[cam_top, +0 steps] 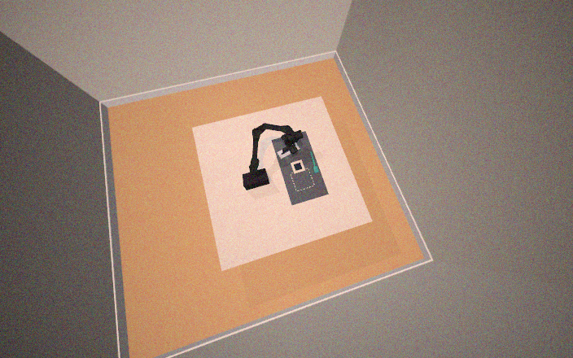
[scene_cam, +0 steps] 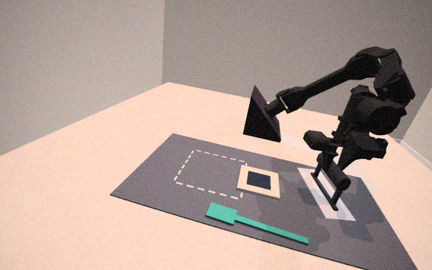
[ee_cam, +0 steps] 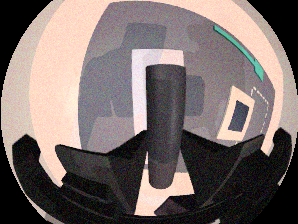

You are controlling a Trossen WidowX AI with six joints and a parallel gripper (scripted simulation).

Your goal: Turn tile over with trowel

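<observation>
while pale grey walls [cam_top: 502, 155] [scene_cam: 93, 50] rise around a tan floor [cam_top: 159, 200] with light edging, a pinkish table top [cam_top: 226, 213] [scene_cam: 77, 184] [ee_cam: 55, 75] spreads flat beneath the work. on it lies a dark grey rectangular mat [cam_top: 303, 198] [scene_cam: 143, 188] [ee_cam: 105, 45], crossed near one short end by soft, overlapping shadows from the arm [cam_top: 255, 146] [scene_cam: 328, 80]. the block-shaped base [cam_top: 255, 179] [scene_cam: 258, 121] is on the table side of one long edge, apart from the mat.

at the shadowed end, the small trowel [cam_top: 283, 154] [scene_cam: 336, 174] [ee_cam: 165, 110] has its white blade flat on the mat, its round black handle raised on two posts. the gripper [cam_top: 289, 150] [scene_cam: 335, 164] [ee_cam: 165, 135] points down over it and is closed on that handle, one finger to either side.

the tile [cam_top: 297, 166] [scene_cam: 258, 181] [ee_cam: 239, 115] lies flat between the trowel and the dashed outline [cam_top: 302, 180] [scene_cam: 210, 174] [ee_cam: 260, 107], its dark marked square facing up. its near edge just overlaps the outline's border, with most of the tile outside. bare mat separates trowel and tile.

a green paddle-shaped tool [cam_top: 315, 165] [scene_cam: 254, 223] [ee_cam: 240, 46] rests along the long mat edge farther from the base, apart from the tile. beyond the outline, a strip of mat reaches the other short end, and wide table margins surround the mat.
</observation>
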